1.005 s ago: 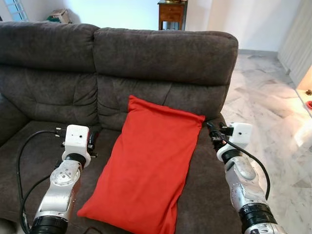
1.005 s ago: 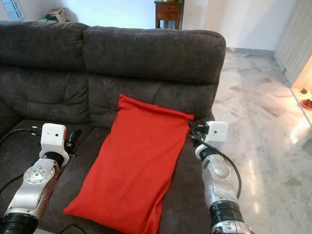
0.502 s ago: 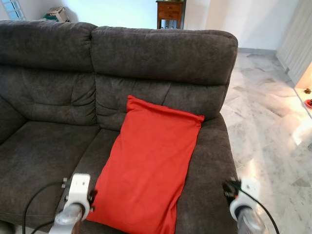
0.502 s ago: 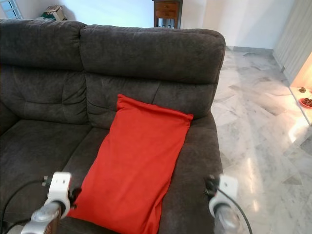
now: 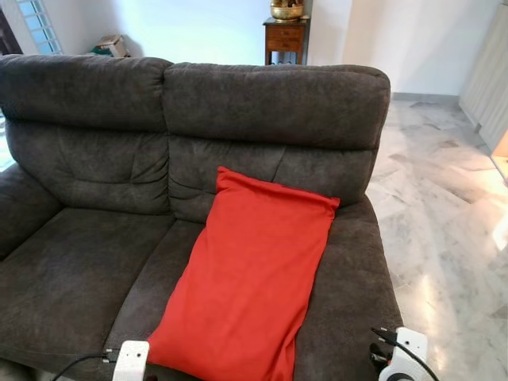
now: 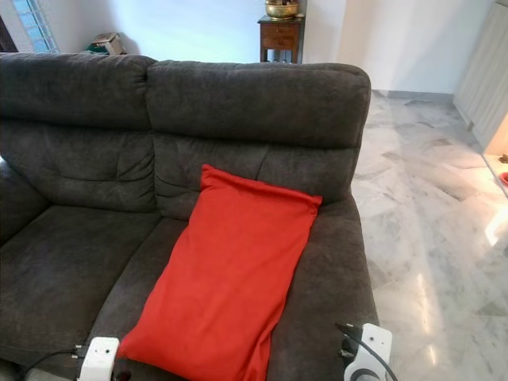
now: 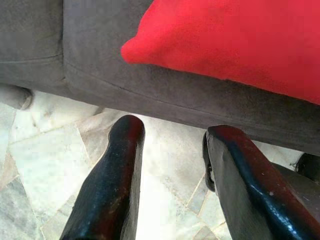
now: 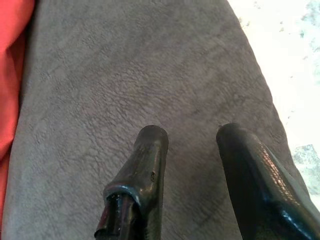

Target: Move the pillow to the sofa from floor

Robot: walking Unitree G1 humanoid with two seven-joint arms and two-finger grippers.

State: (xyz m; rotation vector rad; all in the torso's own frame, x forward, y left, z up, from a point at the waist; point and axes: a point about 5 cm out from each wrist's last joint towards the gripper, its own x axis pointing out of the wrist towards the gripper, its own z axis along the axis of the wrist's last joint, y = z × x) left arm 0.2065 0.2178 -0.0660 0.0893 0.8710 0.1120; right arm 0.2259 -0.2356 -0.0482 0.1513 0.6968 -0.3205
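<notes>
A red pillow (image 5: 254, 278) lies lengthwise on the right seat of the dark grey sofa (image 5: 262, 103), its top edge leaning on the backrest. My left gripper (image 7: 172, 137) is open and empty, low in front of the sofa's front edge, with the pillow's lower corner (image 7: 150, 45) just beyond its fingers. My right gripper (image 8: 192, 137) is open and empty above the bare seat cushion (image 8: 135, 80) to the right of the pillow. Both wrist housings, left (image 5: 131, 361) and right (image 5: 403, 357), show at the bottom of the head views.
Marble floor (image 5: 452, 230) runs along the sofa's right side and under its front edge. A wooden side table (image 5: 284, 36) with a brass bowl stands behind the sofa. The left seat cushion (image 5: 71, 278) is bare.
Both arms have dropped and pulled back from beside the pillow to the bottom of the picture. The camera has tilted up a little. The pillow stays where it was on the seat.
</notes>
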